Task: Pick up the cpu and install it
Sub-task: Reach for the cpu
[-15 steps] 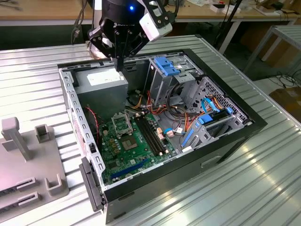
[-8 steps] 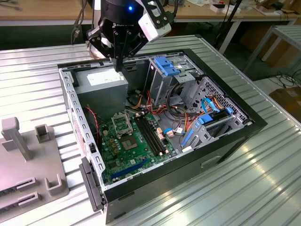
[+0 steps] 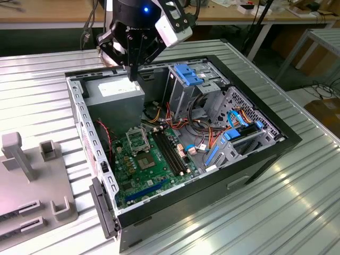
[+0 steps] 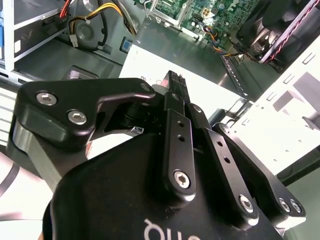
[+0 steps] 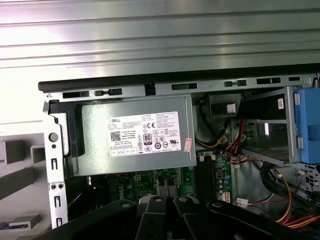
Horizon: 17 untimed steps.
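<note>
The gripper (image 3: pixel 133 74) hangs clenched above the power supply (image 3: pixel 114 89); the cpu's heading cannot be told.

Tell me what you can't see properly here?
What the gripper carries, if anything: too small in the exterior view, blocked by its own black body in the second wrist view.
Inside the socket: too small in the exterior view.
Most of the green board: in the first wrist view, behind the power supply and gripper.
</note>
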Each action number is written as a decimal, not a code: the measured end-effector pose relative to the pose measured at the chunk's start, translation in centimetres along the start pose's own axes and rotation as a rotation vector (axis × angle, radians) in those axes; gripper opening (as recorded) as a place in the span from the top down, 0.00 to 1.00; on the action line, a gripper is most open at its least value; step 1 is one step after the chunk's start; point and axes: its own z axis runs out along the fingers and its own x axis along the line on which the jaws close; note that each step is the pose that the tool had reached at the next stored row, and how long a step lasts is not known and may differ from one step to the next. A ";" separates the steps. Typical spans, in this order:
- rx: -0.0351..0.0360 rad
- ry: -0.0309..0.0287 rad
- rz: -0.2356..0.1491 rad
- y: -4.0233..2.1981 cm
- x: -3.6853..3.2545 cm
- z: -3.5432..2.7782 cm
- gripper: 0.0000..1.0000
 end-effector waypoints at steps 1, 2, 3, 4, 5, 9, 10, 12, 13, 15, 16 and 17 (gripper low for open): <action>0.0000 0.0000 0.000 0.00 0.02 0.01 0.89; 0.0000 0.0000 0.000 0.00 0.03 0.01 0.89; 0.0001 0.0001 0.000 -0.01 0.08 0.02 0.89; 0.0000 0.0001 0.000 -0.01 0.13 0.04 0.89; 0.0000 0.0000 0.000 -0.01 0.15 0.05 0.89; -0.0001 0.0000 0.000 -0.02 0.24 0.06 0.89; 0.0000 0.0001 0.000 -0.02 0.26 0.06 0.89; -0.0001 0.0000 0.000 -0.03 0.31 0.06 0.89; -0.0001 0.0001 0.000 -0.03 0.34 0.06 0.89; 0.0000 0.0001 0.000 -0.03 0.35 0.06 0.89; -0.0001 0.0000 0.000 -0.03 0.36 0.06 0.89; -0.0001 0.0000 0.000 -0.03 0.36 0.06 0.89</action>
